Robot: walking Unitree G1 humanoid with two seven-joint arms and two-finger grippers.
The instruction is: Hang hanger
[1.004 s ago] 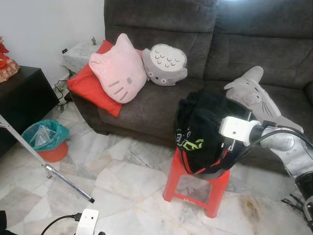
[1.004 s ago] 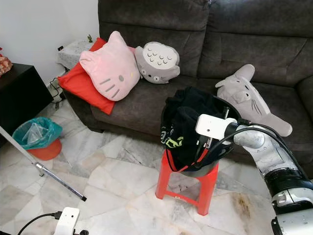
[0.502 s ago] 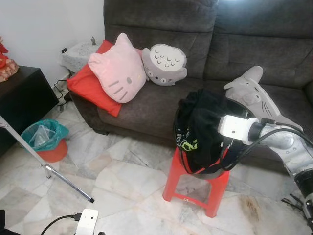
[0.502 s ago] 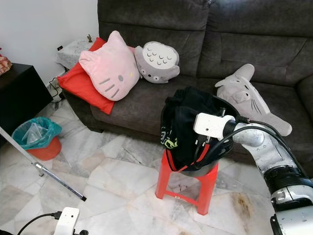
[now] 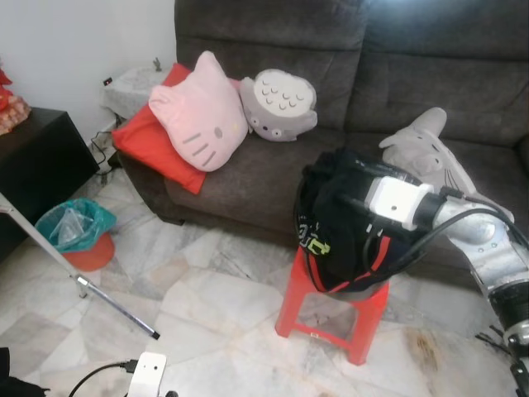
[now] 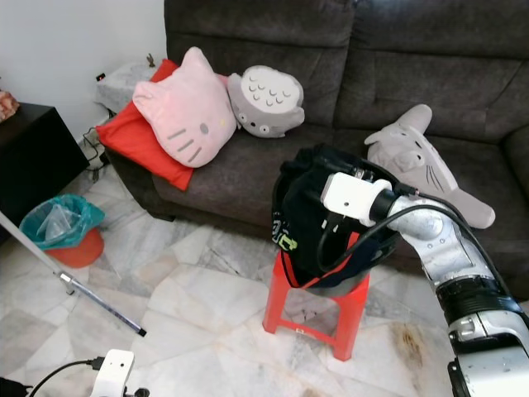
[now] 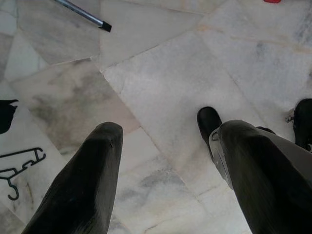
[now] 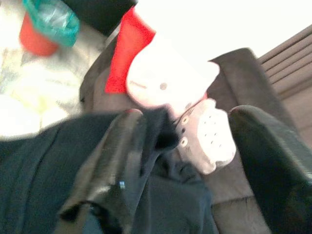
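From the head views, the right gripper (image 6: 331,178) reaches over the black clothes (image 5: 335,223) heaped on the red stool (image 5: 331,310). In the left wrist view, the left gripper (image 7: 168,146) hangs spread over marble floor (image 7: 170,73), a black hanger (image 7: 17,165) lying nearby. The right wrist view shows its fingers (image 8: 270,161) apart above the clothes, gripping nothing.

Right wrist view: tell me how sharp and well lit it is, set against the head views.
Right wrist view: soft and smeared, wall blown out white behind the pink cushion, open right gripper over the black clothes. Eye views: evenly lit, fairly sharp, faint softness on the red stool.
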